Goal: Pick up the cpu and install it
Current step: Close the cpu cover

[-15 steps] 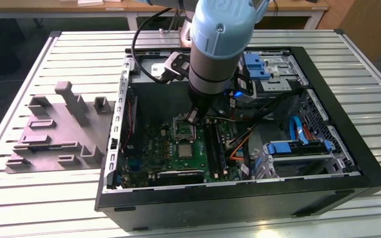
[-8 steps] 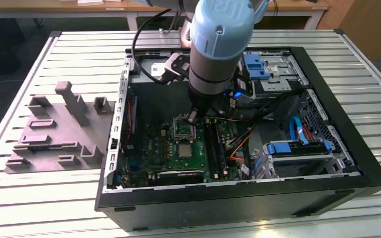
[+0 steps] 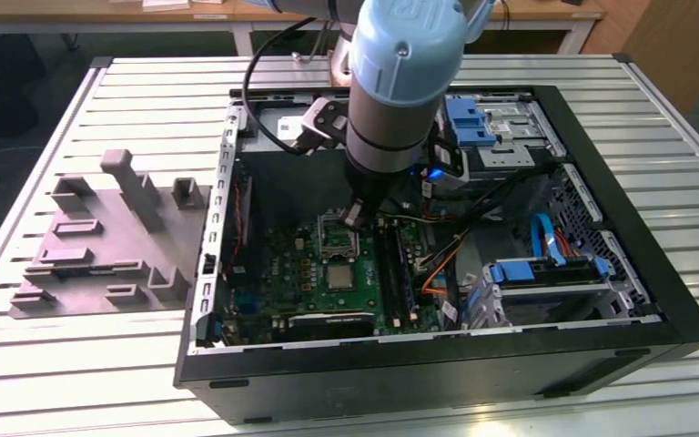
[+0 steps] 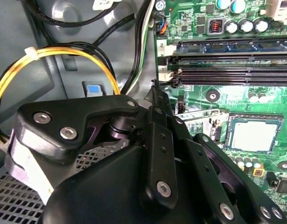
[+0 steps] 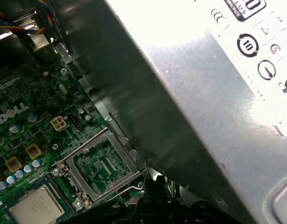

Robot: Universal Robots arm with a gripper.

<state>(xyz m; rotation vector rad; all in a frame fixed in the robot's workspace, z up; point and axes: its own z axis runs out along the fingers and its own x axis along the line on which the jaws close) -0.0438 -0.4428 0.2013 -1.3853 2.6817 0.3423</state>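
cpu (image 4: 254,135) seated in socket (motherboard (image 3: 325,273)), gripper (image 3: 356,215) above

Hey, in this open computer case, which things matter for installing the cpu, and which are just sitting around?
For the job: cpu, gripper, open silver frame beside the cpu.
Just there: power-supply box, memory slots, yellow cables, grey fixture outside the case.

open computer case (image 3: 641,300) on the desk, arm (image 3: 400,82) reaching into it, power supply box (image 5: 218,93) crowding one side, bundled cables (image 4: 64,51) close by, cpu (image 4: 253,135) uncovered from above
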